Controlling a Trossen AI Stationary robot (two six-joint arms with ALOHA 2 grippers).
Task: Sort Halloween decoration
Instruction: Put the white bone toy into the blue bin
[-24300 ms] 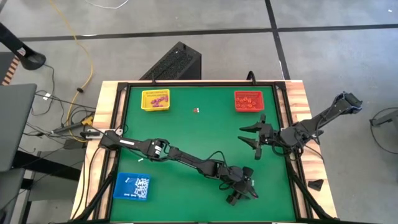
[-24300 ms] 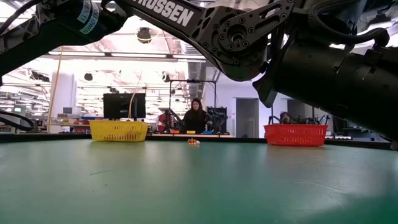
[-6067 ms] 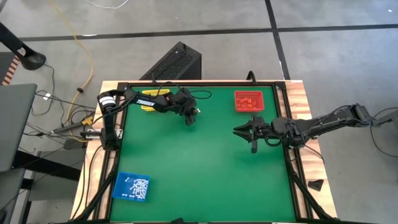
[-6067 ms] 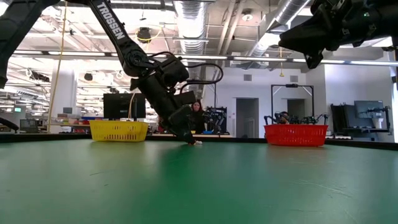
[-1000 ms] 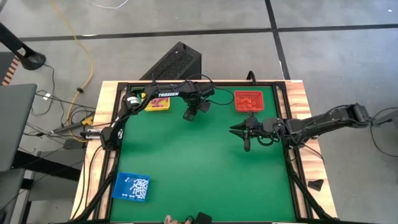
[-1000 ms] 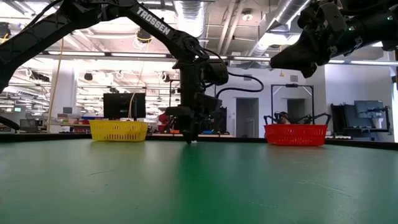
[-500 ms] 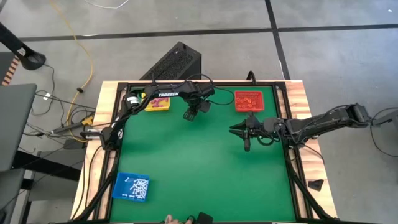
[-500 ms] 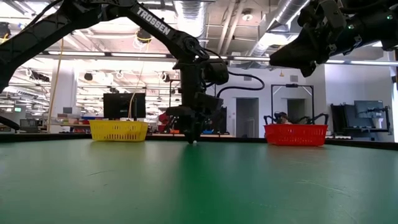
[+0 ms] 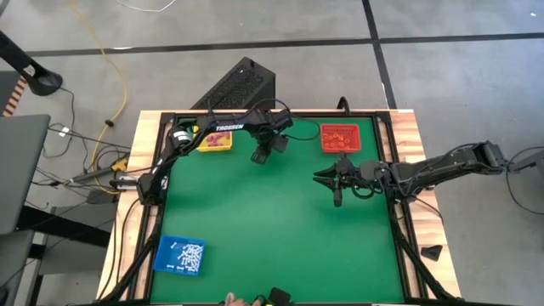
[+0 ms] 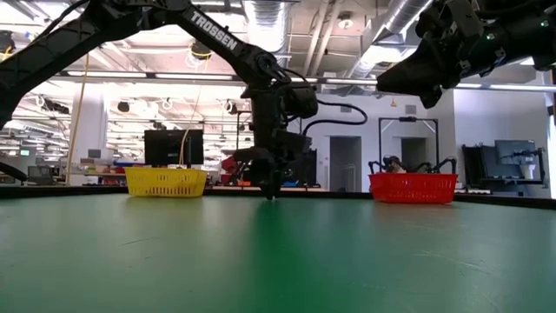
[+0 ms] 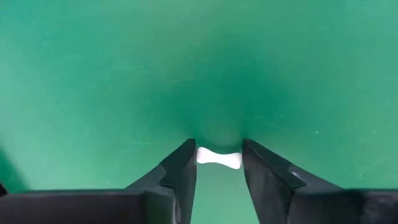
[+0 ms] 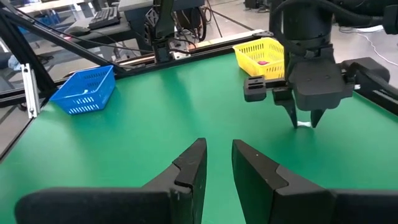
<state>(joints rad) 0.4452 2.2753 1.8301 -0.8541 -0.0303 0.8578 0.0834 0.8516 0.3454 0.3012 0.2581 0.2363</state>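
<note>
Halloween decoration pieces are lying in three little trays on the green table [image 9: 272,229]. One white bone-shaped piece [image 11: 219,158] is lying flat on the green mat, right between the two dark fingers [image 11: 180,171] of the left gripper [image 11: 219,163]. The fingers are sitting close on each end of the bone, with only a thin gap if any. It is hard to tell if they are squeezing it or just touching it.

From above, the left gripper [image 9: 261,156] is pointing down at the table, between the yellow tray [image 9: 212,138] and the red tray [image 9: 340,137]. The left arm is reaching over from the table's left edge. From table height, its tip [image 10: 271,193] is almost touching the mat.

The yellow tray is holding some purple-pink bits. The red tray is holding orange-red bits. The blue tray [image 9: 182,255] is sitting well apart, near the front left corner, with white stick-like bits inside.

The right gripper [image 9: 337,188] is waiting above the mat, near the red tray, holding nothing. Its two fingers [image 12: 189,165] are standing a little apart, with a narrow gap between them. In its own view the left gripper [image 12: 306,121] is showing farther off, with the white bone [image 12: 304,124] at its tip.
</note>
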